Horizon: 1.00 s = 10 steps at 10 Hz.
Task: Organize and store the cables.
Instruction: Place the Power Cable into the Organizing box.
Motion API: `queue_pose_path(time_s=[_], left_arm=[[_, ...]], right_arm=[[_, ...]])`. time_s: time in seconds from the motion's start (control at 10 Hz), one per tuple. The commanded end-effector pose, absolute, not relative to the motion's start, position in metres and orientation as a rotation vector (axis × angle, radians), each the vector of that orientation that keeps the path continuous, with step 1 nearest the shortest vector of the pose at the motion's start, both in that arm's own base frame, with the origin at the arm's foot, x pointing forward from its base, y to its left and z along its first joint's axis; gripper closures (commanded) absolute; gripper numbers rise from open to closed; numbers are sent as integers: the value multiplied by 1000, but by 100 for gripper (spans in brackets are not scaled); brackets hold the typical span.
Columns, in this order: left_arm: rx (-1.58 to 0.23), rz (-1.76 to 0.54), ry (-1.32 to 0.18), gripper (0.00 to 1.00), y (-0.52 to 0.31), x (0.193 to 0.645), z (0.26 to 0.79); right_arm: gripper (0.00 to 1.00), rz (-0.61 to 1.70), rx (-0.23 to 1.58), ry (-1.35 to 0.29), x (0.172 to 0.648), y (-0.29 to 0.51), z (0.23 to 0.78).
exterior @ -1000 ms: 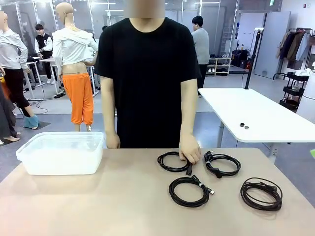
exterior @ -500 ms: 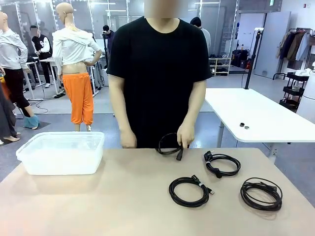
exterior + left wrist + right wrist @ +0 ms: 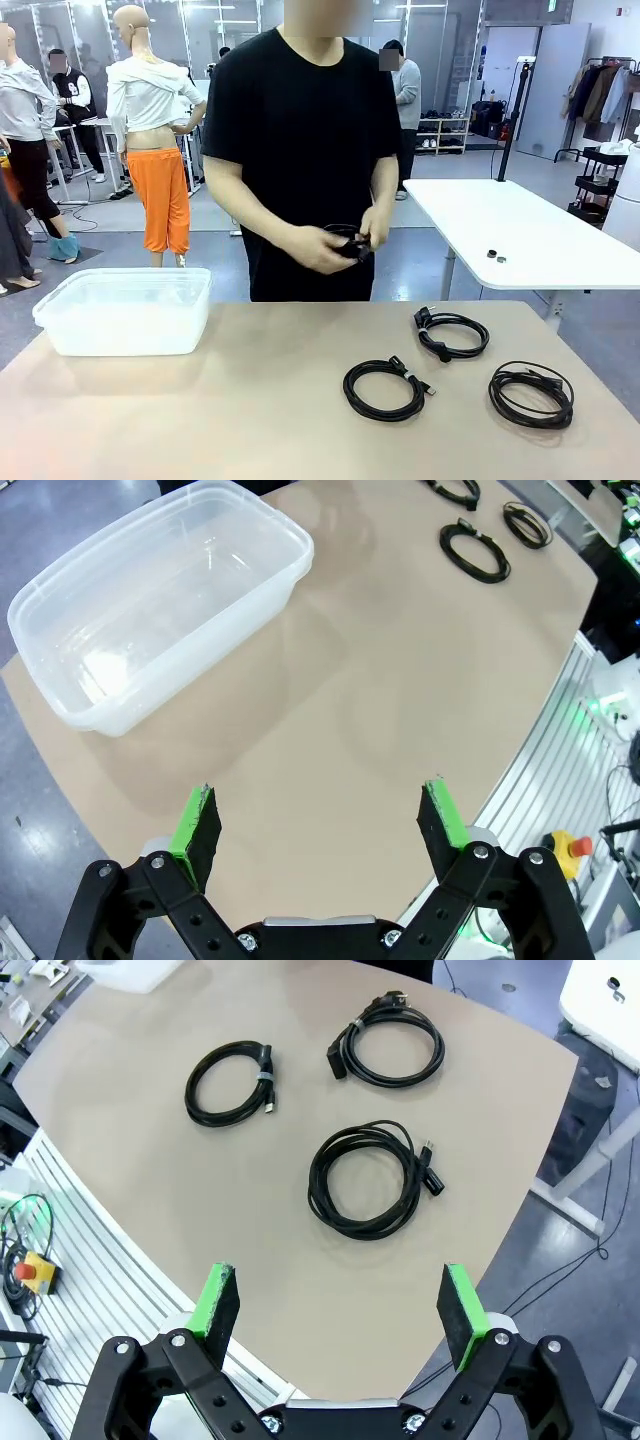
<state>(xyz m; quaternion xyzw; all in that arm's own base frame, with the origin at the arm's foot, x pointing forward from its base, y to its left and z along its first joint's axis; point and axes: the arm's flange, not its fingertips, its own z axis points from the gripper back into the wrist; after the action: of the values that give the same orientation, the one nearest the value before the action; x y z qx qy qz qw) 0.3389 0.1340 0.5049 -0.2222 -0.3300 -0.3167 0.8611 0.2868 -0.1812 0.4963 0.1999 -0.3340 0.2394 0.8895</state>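
Person: stands at the far side of the tan table (image 3: 250, 400) in a black T-shirt, with the person's hands (image 3: 322, 248) raised together in front of the waist.
Held cable: one black coil, the held cable (image 3: 347, 240), sits between those hands, in the air and clear of the tabletop.
Cables on the table: three more black coils lie flat and apart from one another on the robot's right half. The far cable (image 3: 451, 334) is nearest the person, the middle cable (image 3: 384, 390) lies closer to the centre, and the right-hand cable (image 3: 531, 394) is near the right edge.
Tub: a clear plastic tub (image 3: 60, 300) stands on the table's far left corner, well apart from the coils.
Left gripper: the left gripper (image 3: 320, 815) hangs above bare tabletop with its green pads spread wide and nothing between them; the tub is ahead of it.
Right gripper: the right gripper (image 3: 338, 1295) hangs over the table's near edge, jaws equally wide apart and holding nothing; the right-hand cable lies closest ahead of it.
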Motion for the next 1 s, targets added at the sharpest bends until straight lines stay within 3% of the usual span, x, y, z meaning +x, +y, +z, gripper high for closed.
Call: queue_pose_path(time_s=[0.0, 0.4, 0.9], left_arm=[[-466, -681, -690, 0, 136, 340, 505], [-466, -681, -690, 0, 136, 340, 505], [-466, -681, -690, 0, 136, 340, 505]], right_arm=[[0, 509, 425, -706, 288, -181, 496], [0, 514, 424, -690, 285, -177, 503], [0, 506, 306, -549, 344, -106, 527]])
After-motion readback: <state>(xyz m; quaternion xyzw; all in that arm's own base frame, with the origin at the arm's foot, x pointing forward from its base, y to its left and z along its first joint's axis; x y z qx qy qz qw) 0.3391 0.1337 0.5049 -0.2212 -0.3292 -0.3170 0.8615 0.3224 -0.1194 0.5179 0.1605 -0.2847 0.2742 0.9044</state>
